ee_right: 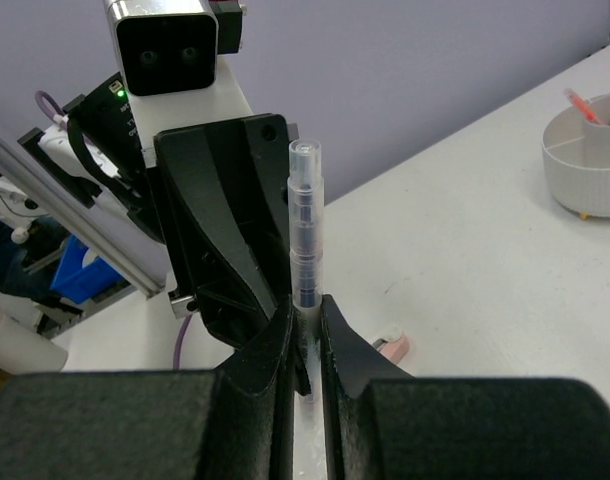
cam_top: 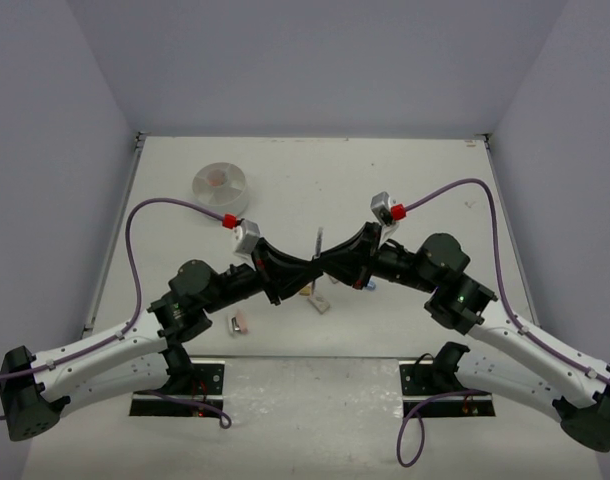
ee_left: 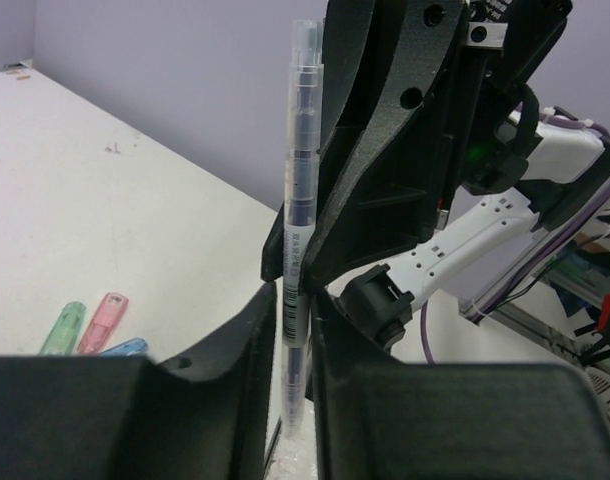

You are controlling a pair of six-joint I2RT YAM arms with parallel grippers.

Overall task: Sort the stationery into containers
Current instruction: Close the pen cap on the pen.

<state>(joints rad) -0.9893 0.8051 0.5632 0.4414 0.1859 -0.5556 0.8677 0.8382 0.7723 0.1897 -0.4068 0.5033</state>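
While the clear pen (ee_left: 303, 150) is pinched by left gripper (ee_left: 293, 312) and right gripper (ee_right: 306, 316), capsules (ee_left: 103, 322) are left outside the divided dish (cam_top: 201, 190) at eleven o'clock.

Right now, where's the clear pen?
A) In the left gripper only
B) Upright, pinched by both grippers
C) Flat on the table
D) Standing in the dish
B: both wrist views show the pen standing upright, its lower part pinched by the left gripper and the right gripper alike.
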